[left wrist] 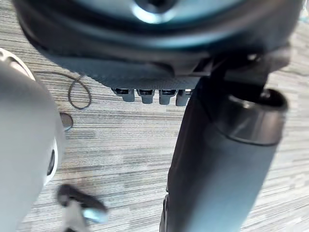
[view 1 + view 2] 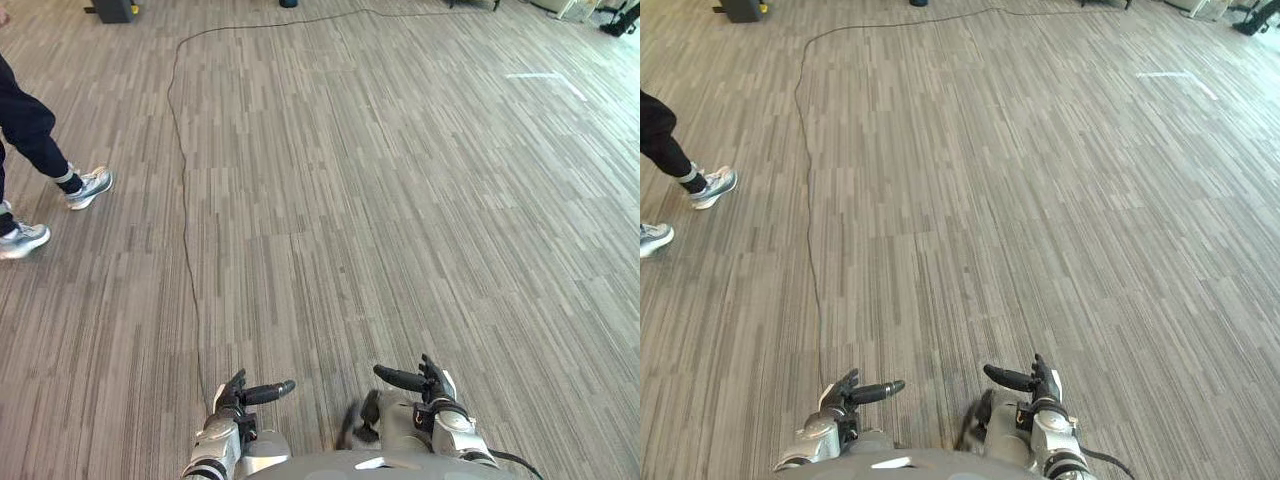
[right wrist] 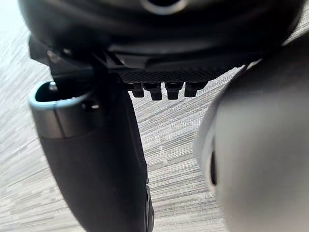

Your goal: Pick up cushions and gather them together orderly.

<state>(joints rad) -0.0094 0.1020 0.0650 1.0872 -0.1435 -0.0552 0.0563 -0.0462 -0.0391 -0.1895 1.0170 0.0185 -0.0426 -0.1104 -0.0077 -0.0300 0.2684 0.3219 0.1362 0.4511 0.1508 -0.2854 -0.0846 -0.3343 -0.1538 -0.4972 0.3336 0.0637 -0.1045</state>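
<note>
Low at the near edge, over the striped floor (image 2: 380, 220), the left hand (image 2: 232, 395) and right hand (image 2: 428, 385) hang apart at the same level. Both are released, with fingers relaxed and thumbs pointing toward each other, grasping nothing. Where the cushions are I cannot tell. At the far left a person (image 2: 25, 125) in dark trousers steps in pale shoes (image 2: 90, 186), well apart from the hands. A white mark (image 2: 545, 77) lies far right.
</note>
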